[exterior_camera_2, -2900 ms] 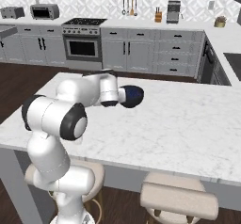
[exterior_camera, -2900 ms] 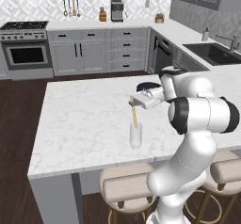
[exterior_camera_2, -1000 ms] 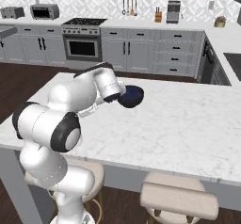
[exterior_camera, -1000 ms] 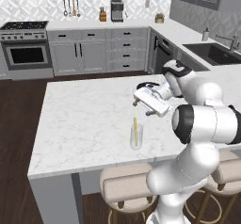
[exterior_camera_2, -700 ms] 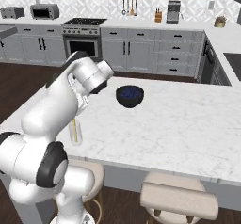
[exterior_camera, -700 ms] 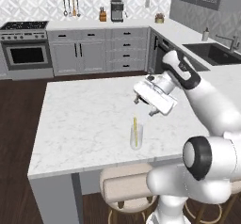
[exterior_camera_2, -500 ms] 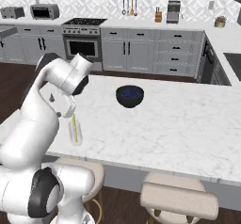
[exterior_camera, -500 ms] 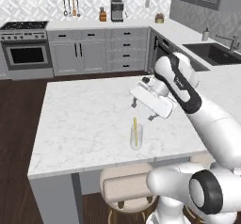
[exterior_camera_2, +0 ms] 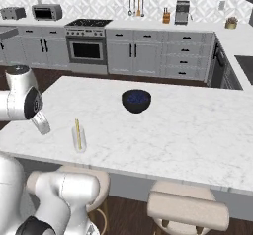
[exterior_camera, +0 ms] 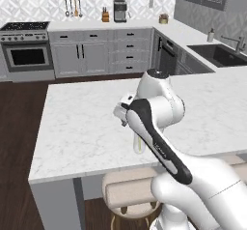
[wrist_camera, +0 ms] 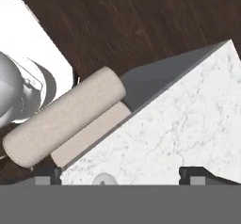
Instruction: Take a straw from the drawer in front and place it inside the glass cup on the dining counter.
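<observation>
The straw is standing in the glass cup, leaning a little, with its top poking out above the rim. The cup is sitting on the dining counter, close to the edge by the stools. In the right base view a dark bowl is sitting on the counter at about 2 o'clock from the cup, well apart from it.

Half a second ago the arm was reaching over the cup. Now it is swinging back and to the left, away from the cup. In the left base view the white arm is crossing in front of the cup and hiding part of it.

The gripper is open wide with nothing in it. Its two dark finger tips are far apart, over the counter edge and a tan stool.
</observation>
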